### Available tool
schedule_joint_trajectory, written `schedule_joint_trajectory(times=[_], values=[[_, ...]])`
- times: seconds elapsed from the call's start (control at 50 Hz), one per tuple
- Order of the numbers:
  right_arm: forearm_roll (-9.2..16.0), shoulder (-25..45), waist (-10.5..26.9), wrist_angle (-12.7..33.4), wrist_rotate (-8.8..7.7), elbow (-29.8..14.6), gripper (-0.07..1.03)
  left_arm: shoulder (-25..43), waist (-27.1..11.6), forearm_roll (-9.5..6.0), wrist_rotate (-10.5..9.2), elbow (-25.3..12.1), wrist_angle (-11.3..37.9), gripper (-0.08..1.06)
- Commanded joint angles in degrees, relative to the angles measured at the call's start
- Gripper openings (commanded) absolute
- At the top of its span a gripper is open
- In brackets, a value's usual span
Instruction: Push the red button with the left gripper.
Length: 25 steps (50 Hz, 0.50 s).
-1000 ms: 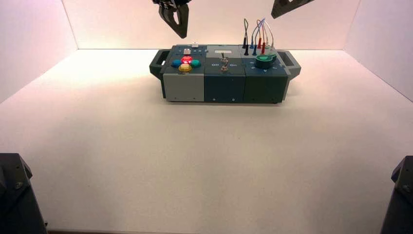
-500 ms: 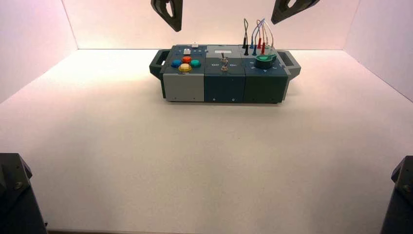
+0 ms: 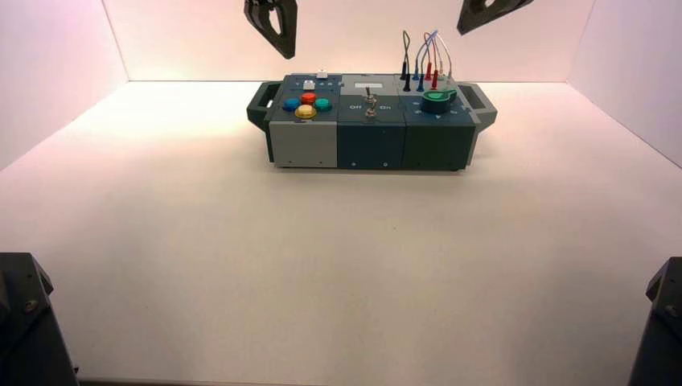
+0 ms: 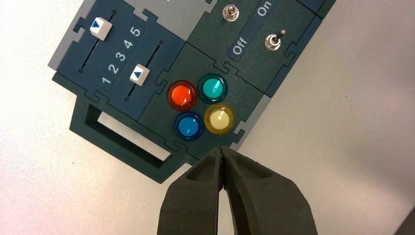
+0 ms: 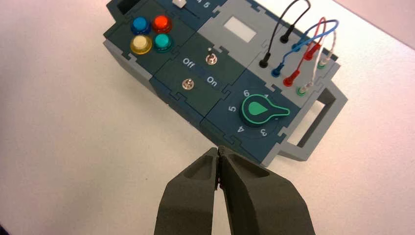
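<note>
The jaws of the left gripper, a black metal claw with two narrow tapering fingers (image 4: pixel 221 149), are closed tip to tip with nothing between them. They hang in the air over the left part of the dark box with the grey and blue front panels (image 3: pixel 371 145), touching none of it. The task's thing, the small round red-orange domed button (image 4: pixel 181 95), sits on the box's top at its left end, rearmost of four: the blue domed button (image 4: pixel 188 126) is on its left, the green domed button (image 4: pixel 213 88) on its right, and the yellow domed button (image 4: pixel 219 119) in front.

What has changed is the light: a second ago the red button glowed bright red, and now it is a plain red-orange. Since then the left gripper has also shifted a little to the box's left. The glow suggests that the press has already registered and the claw is backing off; if so, only clearing the box is left. Should another press be needed, the yellow button close in front would be the easy one to catch by mistake.

The right gripper (image 5: pixel 219 149), also black, waits above the box's right part, its jaws together and empty.
</note>
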Motion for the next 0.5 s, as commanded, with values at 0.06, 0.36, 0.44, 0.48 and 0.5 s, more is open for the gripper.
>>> schedule_joint_trajectory(times=[0.06,0.36,0.44,0.48,0.5], values=[[0.3,-1.1,-0.2,-0.3,0.09,-1.2,-0.02,-3.1,-0.3,-0.09,0.18,-0.4,-0.3,-0.03],[0.2,-1.4,-0.2,-0.3,0.0,-1.2,-0.02,-4.0,-0.3,-0.09,0.18,-0.4,-0.4,-0.03],[0.3,-1.5,-0.2,-0.3,0.0,-1.1,-0.02,-4.0,-0.3,-0.18,0.18,-0.4,-0.3,-0.03],[0.2,-1.5,-0.2,-0.3,0.0,-1.1,-0.02,-4.2,-0.4,-0.18,0.18,-0.4,-0.3,-0.03],[0.2,-1.5,-0.3,-0.3,0.0,-1.1,-0.02,-4.2,-0.3,-0.18,0.18,-0.4,-0.4,-0.03]])
